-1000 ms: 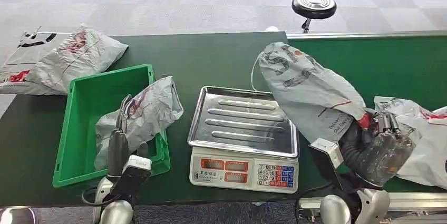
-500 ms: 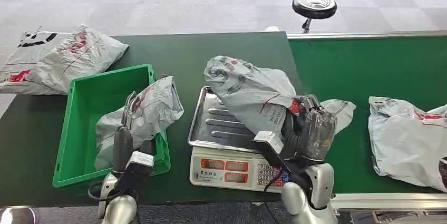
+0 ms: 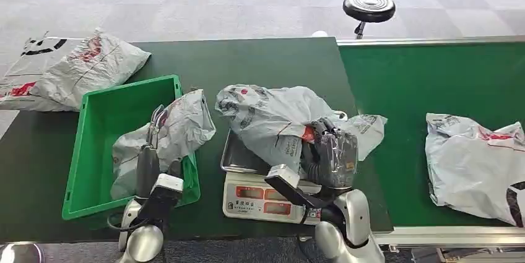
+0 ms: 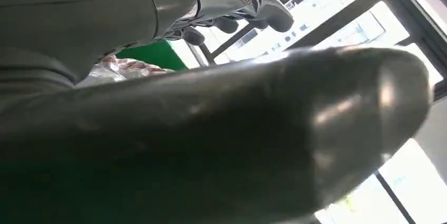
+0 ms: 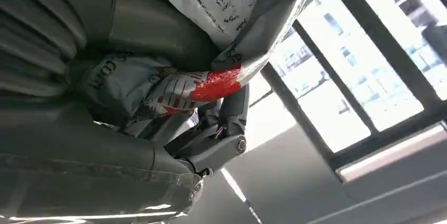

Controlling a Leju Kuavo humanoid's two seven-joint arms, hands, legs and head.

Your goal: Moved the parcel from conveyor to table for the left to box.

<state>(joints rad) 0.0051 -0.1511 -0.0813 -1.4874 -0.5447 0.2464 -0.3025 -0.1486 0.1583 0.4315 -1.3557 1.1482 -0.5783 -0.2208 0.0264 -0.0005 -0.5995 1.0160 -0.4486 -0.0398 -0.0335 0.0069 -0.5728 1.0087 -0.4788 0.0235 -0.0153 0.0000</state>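
My right hand [image 3: 331,151] grips a crumpled grey parcel [image 3: 272,114] with red and black print and holds it above the steel tray [image 3: 244,159] of the scale [image 3: 282,200]. In the right wrist view the parcel [image 5: 232,2] is bunched between the fingers [image 5: 232,113] and the palm. A second grey parcel [image 3: 167,133] lies over the right rim of the green bin [image 3: 93,114]. My left hand [image 3: 150,151] stands beside it with fingers pointing up and apart, the tips clear of the plastic. In the left wrist view its fingers [image 4: 237,2] are spread and hold nothing.
Another grey parcel [image 3: 477,164] lies on the green conveyor [image 3: 421,77] at the right. Two more parcels [image 3: 68,68] lie at the table's far left corner. A black stool [image 3: 369,6] stands behind the table.
My right hand has carried the parcel leftward off the conveyor to above the scale tray. The conveyor parcel has drifted a little left. My left hand has hardly moved.
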